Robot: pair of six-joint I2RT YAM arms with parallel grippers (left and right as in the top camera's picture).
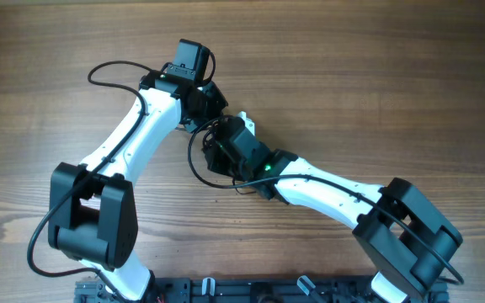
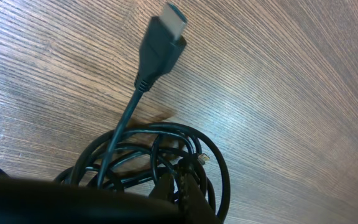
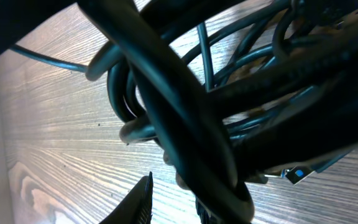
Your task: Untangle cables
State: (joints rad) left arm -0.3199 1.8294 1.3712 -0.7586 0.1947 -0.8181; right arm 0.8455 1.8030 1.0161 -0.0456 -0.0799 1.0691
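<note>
The cables (image 3: pixel 185 124) sit knotted mid-surface (image 1: pixel 377 76) between your left tool (image 1: pixel 209 108) and right tool (image 1: pixel 223 141), whose opening and hold I cannot tell under the cords, so pin the bunch with one and draw the free plug (image 2: pixel 160 53) out slowly.

We have our left arm (image 1: pixel 133 135) stretched forward and bent inward at the wrist, and our right arm (image 1: pixel 327 189) angled across to meet it, so the left gripper (image 1: pixel 211 103) and right gripper (image 1: pixel 223 143) sit close together. One dark right fingertip (image 3: pixel 140 202) shows (neither side's jaw spread can be read).
</note>
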